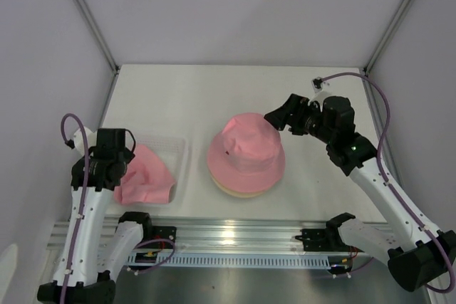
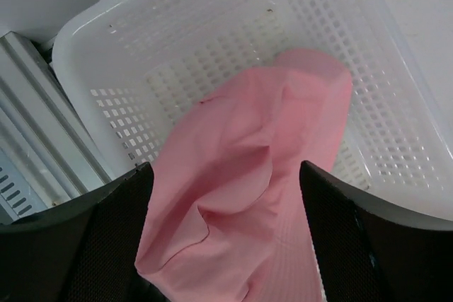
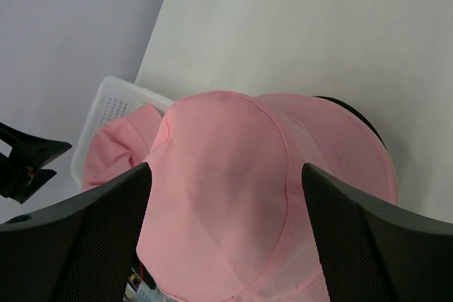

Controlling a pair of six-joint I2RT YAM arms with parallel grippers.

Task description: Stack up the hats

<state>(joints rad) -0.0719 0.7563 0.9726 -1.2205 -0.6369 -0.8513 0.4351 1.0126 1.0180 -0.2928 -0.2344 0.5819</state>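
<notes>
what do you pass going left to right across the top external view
left arm → crumpled pink hat in the white basket → pink hat on the stack → right end effector

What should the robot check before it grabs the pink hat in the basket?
1. Left gripper open: ok, its fingers are wide apart.
2. Crumpled pink hat lined up between those fingers: ok.
3. Fingers free of the basket wall: ok, the tips are still well above it.
4. Stack ready for one more: ok, the top pink hat sits crown up over the beige hat.
5. Right gripper holding nothing: ok, it is open by the stack.
</notes>
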